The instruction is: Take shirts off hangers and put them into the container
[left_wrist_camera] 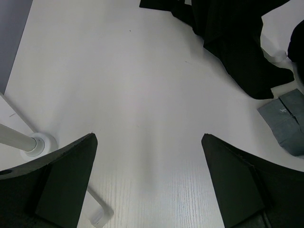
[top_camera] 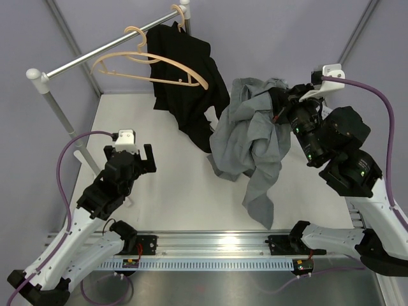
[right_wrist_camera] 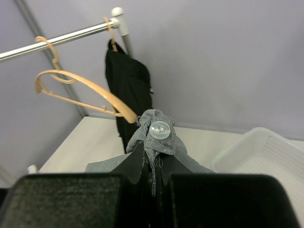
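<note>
The grey shirt is off its hanger, a bunched fold pinched in the right gripper, the rest drooping below it. The container sits low to that gripper's right. Step looks like carry-to-basket; next needs a swing right, lowering and release. The black shirt hangs off to its left, past the bare hanger. The left gripper is spread wide and empty.

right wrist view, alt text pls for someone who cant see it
The right end effector, shut, pinches a bunched fold of the grey shirt with a button showing. Behind it a bare wooden hanger and a black shirt hang on a metal rail; a white basket sits at lower right.
</note>
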Available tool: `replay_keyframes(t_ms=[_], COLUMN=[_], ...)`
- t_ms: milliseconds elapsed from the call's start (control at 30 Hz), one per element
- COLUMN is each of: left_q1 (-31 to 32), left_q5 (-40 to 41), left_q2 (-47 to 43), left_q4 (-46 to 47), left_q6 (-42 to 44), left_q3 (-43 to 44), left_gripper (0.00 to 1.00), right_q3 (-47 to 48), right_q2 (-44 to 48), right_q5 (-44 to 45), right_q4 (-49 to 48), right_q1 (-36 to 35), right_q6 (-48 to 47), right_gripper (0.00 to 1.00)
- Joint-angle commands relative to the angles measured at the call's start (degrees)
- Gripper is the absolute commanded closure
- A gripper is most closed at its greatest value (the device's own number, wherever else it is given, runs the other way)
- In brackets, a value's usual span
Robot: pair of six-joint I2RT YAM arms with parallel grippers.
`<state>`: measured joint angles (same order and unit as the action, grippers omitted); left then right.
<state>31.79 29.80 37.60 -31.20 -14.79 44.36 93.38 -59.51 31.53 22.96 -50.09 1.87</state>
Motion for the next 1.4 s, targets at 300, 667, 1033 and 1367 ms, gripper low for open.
replay_keyframes(t_ms=[300,667,1033,1367], left_q1=[-0.24,-0.24,-0.24,-0.24], left_q5=[0.7,0.17,-0.97,-1.33], left_q2=[-0.08,0.36,1.07,0.63], left_q4=[1.67,1.67,1.76,1.76], left_q6=[0.2,0.2,0.28,0.28], left_q3=[-0.41,-0.5,-0.33,-0.41], left_gripper=[0.01,0.01,0.01,0.01], right_q3=[18.22,39.92,45.4,23.21], right_q2=[-8.95,-23.37,-33.73,-31.82], right_q5=[4.95,-0.84,-12.43,-17.82], right_q4=[-8.29,-7.49,-15.31,-26.09], right_q1=[11.57,26.61,44.7,47.97], right_q6=[-11.88,-12.77,-3.81,0.33], right_gripper=[1.0,1.0,1.0,1.0])
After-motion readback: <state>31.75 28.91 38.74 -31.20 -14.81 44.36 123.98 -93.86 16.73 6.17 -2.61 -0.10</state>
